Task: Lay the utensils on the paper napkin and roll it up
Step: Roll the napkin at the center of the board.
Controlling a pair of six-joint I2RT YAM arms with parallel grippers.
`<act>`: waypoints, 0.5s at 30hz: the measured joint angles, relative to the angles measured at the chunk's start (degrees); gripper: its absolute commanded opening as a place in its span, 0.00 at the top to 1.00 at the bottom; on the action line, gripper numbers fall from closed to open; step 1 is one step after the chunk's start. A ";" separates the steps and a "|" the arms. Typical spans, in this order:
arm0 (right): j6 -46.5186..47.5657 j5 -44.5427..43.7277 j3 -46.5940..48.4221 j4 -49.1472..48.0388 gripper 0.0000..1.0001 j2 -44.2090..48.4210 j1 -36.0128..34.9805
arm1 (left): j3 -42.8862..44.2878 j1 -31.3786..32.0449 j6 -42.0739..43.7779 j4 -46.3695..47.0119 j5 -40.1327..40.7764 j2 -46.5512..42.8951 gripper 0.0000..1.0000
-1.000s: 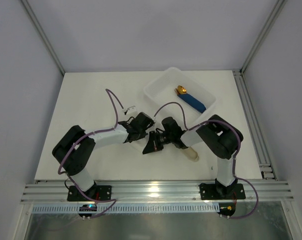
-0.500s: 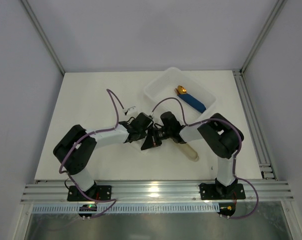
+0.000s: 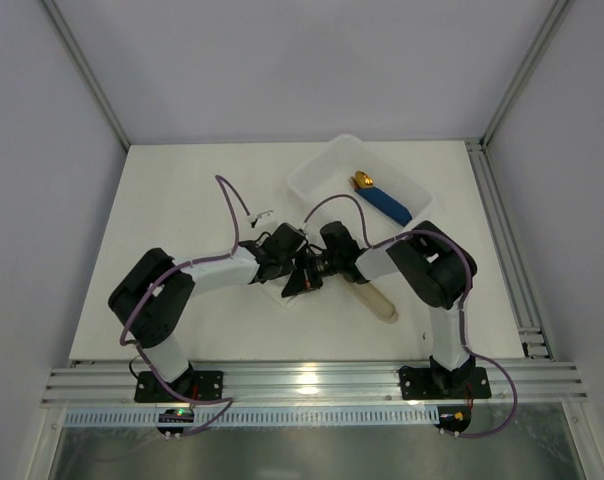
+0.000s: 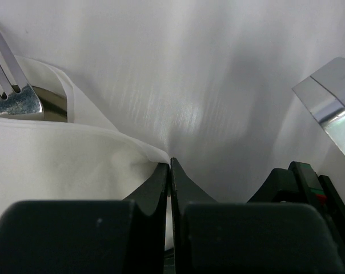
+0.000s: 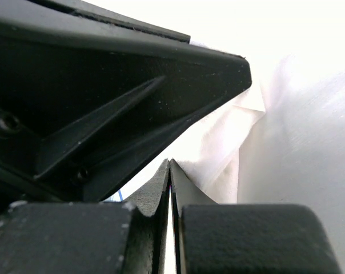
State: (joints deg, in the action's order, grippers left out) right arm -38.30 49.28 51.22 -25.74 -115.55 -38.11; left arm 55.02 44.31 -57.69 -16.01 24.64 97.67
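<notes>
Here your left gripper [image 4: 170, 164] and right gripper [image 5: 170, 165] are both fully closed, tips meeting the paper napkin [image 4: 58, 165], likely pinning its fold over the fork [image 4: 15, 103]; whether either pinches paper is unclear.

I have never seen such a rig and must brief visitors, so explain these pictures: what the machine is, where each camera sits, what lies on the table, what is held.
The machine is two robot arms bolted at the table's near edge: the left arm and the right arm. The wide picture comes from a fixed camera above and behind them; each close-up comes from a camera on one wrist, looking along its own jaws. On the white table lie a paper napkin folded over the utensils, fork tines poking out, a beige sleeve, and a white tray holding a blue-handled piece. Both pairs of jaws are shut, tips at the napkin's folds; whether they pinch it is unclear.
</notes>
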 measured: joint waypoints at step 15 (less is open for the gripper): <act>-2.67 0.44 -1.75 -5.18 0.96 -1.16 0.33 | 3.06 0.02 2.34 -0.02 -0.07 2.93 1.00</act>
State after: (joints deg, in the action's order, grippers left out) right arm -40.97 49.71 49.47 -30.92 -116.71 -37.78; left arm 58.08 44.34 -55.35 -16.03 24.58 100.60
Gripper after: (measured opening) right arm 0.037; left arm 0.005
